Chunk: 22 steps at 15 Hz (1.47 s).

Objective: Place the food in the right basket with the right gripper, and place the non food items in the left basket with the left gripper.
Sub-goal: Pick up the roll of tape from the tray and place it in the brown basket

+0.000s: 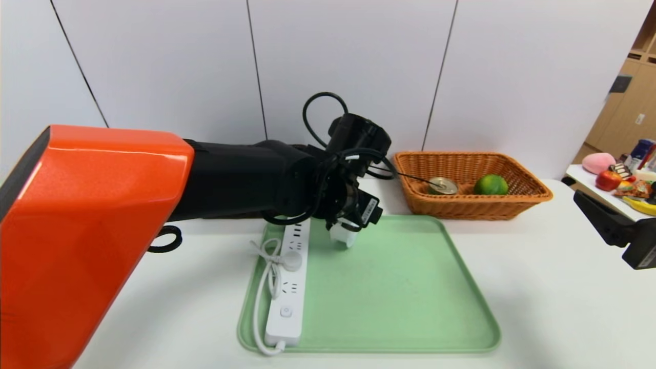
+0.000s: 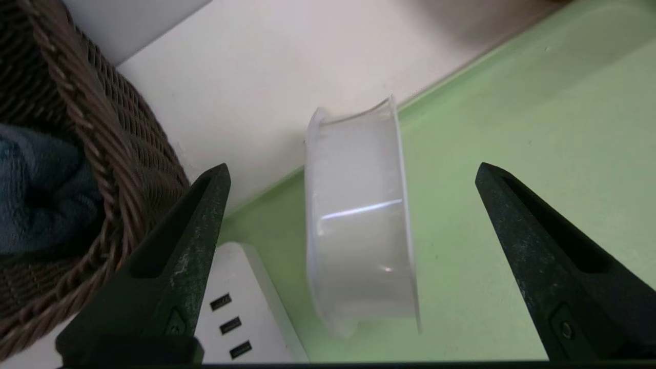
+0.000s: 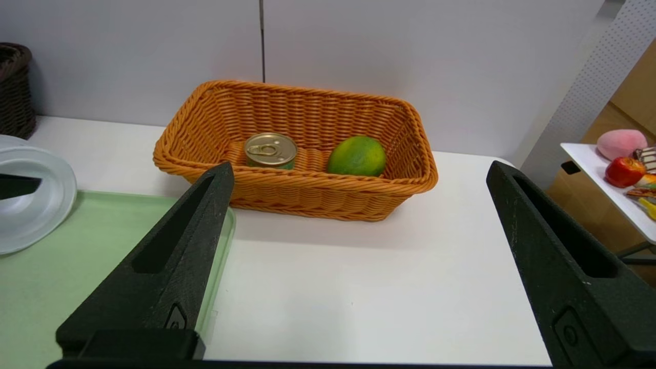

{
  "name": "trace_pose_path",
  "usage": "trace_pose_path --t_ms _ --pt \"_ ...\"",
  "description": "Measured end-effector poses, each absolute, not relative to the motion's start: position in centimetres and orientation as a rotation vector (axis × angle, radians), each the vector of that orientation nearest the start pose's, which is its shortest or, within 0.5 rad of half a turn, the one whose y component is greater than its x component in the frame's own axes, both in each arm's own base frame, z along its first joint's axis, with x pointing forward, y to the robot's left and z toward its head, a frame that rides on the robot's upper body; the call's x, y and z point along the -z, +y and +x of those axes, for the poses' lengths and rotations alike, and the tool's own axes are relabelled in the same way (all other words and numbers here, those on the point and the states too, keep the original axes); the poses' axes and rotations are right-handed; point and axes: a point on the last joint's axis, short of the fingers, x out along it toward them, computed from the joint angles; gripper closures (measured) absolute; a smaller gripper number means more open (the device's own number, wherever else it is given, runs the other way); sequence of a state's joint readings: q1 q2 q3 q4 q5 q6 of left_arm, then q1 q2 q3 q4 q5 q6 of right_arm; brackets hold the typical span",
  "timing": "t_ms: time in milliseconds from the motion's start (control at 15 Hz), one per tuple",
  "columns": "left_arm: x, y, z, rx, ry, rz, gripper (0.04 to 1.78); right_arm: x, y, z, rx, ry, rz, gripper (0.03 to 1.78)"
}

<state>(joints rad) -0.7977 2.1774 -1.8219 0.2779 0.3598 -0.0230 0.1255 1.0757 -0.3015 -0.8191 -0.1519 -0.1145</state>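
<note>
Tape roll, whitish and translucent, was seen standing on its edge at the far left corner of the green tray, between the spread fingers of the left gripper. The jaws were wide apart and no contact with the roll was seen; nothing was held.

Dark brown left basket was noted just left of the tray's far corner, with the dark grey towel lying inside it. In the head view this basket was hidden behind the left arm.

Power strip was recorded lying along the tray's left edge, running from near to far, its white cord looped beside it and partly over the tray rim. Its far end lay just beside the tape roll.

Orange right basket was seen on the white table, beyond the tray's far right corner. The gold-lidded tin and the green fruit lay inside it, side by side, the tin to the left.

Right gripper was recorded at the right edge of the scene, above the table, well apart from the basket. Its jaws were fully spread and empty.
</note>
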Motion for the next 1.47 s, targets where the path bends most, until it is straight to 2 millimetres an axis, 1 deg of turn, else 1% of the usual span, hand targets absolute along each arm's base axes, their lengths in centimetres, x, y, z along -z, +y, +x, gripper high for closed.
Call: trace_pose_path --t_ms 200,467,1133,1200,1267,1400,1467 --pt "-19.7 -30.9 30.5 0.401 0.62 0.303 0.13 -19.8 1.4 13.6 0.017 -0.034 -0.109 0.11" --pt "-19.5 -31.1 30.5 0.401 0.622 0.282 0.13 -19.7 1.4 13.6 0.017 -0.029 -0.11 0.11" --pt "-17.3 -32.4 31.9 0.399 0.587 0.264 0.14 -19.4 1.4 13.7 0.016 -0.018 -0.111 0.11" --pt "-17.1 -32.6 32.0 0.399 0.587 0.264 0.34 -19.4 1.4 13.7 0.016 -0.017 -0.111 0.11" --pt "-17.1 -32.7 32.1 0.399 0.578 0.26 0.5 -19.4 1.4 13.7 0.016 -0.017 -0.111 0.11" --pt "-16.9 -32.8 32.2 0.395 0.577 0.262 0.78 -19.4 1.4 13.7 0.009 -0.017 -0.112 0.11" --pt "-16.8 -32.8 32.3 0.393 0.577 0.263 0.89 -19.4 1.4 13.8 0.006 -0.017 -0.112 0.11"
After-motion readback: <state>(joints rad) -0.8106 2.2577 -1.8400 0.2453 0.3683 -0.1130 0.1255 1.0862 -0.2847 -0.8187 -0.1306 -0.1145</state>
